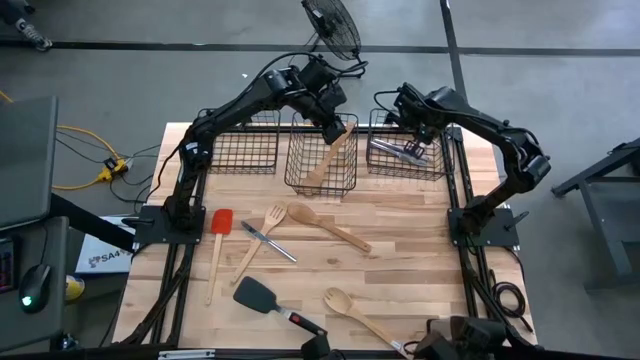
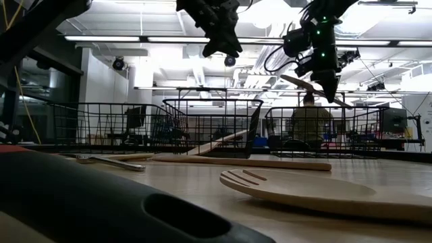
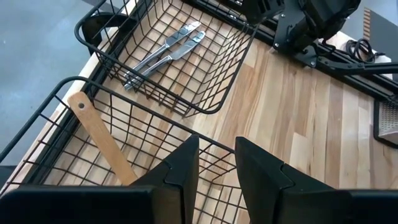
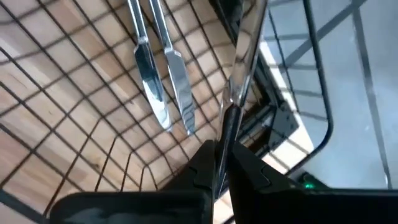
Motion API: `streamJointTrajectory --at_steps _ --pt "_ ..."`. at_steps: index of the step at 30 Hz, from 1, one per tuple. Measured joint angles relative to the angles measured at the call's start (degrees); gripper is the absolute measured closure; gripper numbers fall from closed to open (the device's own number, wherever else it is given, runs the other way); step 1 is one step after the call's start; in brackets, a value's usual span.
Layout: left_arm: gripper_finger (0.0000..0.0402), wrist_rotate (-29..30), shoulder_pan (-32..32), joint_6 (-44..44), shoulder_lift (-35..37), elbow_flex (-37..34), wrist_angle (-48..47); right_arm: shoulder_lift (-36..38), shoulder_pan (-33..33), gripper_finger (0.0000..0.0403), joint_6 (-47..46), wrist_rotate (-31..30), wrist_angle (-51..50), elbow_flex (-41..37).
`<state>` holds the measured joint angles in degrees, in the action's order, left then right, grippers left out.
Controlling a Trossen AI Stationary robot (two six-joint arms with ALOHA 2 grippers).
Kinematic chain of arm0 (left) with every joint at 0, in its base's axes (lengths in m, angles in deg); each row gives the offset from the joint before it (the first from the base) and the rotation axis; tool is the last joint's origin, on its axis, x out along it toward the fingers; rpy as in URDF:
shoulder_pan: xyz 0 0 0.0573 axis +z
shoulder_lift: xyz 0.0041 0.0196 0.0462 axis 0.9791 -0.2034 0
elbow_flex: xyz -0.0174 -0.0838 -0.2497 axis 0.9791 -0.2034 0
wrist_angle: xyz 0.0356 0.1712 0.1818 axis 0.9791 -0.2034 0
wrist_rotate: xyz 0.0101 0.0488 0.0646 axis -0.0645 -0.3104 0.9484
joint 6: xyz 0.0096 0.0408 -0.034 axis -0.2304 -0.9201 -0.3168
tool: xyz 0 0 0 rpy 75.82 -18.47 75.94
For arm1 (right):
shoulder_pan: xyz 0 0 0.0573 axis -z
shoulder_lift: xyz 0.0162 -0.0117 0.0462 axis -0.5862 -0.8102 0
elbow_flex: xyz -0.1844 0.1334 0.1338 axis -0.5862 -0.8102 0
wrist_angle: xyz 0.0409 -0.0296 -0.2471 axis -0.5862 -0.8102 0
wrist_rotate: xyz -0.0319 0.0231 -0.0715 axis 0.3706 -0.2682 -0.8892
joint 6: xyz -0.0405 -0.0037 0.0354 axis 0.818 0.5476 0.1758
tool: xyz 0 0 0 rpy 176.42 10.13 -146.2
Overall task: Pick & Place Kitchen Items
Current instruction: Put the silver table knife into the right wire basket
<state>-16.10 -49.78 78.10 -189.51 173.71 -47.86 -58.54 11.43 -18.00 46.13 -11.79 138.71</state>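
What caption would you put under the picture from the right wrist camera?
Right gripper holds a silver utensil above the wire basket, where two silver knives lie.

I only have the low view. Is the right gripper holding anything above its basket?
Observer: Yes. The right gripper is shut on a silver utensil over the right basket.
Operator: Anything in that basket already?
Observer: Two silver knives lie on its floor.
Operator: And the left gripper?
Observer: The left gripper is open and holds nothing, above the middle basket, where a wooden spoon leans.
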Motion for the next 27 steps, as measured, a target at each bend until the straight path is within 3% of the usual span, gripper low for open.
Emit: streamJointTrajectory --at_steps 27 --pt "0.03 -0.2 0.0 0.2 0.0 0.0 0.3 -0.1 1.1 0.039 0.6 -0.1 2.7 0.0"
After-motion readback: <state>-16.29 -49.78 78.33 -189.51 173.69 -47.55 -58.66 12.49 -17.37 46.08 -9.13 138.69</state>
